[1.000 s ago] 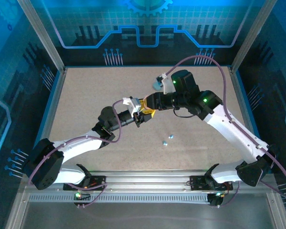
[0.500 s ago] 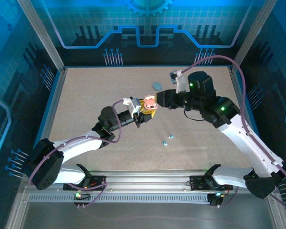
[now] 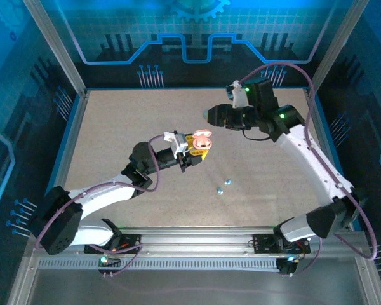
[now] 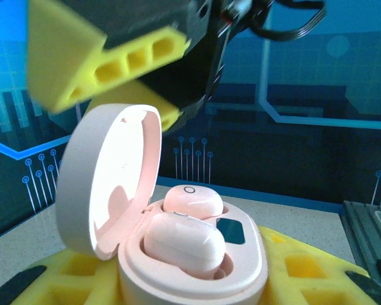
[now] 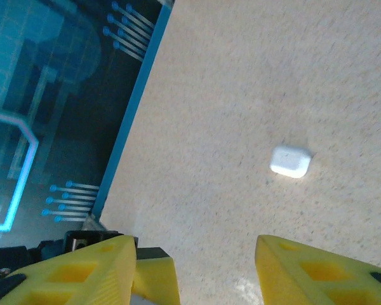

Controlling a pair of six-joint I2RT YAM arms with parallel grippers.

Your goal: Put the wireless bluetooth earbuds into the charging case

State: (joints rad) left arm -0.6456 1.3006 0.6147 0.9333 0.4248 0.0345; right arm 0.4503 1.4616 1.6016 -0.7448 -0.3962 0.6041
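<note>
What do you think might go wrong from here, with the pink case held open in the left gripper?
The front earbud in the pink case looks to sit high, so tilting the left gripper might spill it. The two teal earbuds lie loose on the table; the open right gripper may nudge them away when it reaches.

Pink earbuds (image 4: 181, 244) seated in open pink case (image 4: 257, 264) — two teal earbuds (image 3: 219, 189) loose, well apart.

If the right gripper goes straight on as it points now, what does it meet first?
Probably bare table: the right gripper aims at it, with the white case slightly right of that line. Depth is unclear.
</note>
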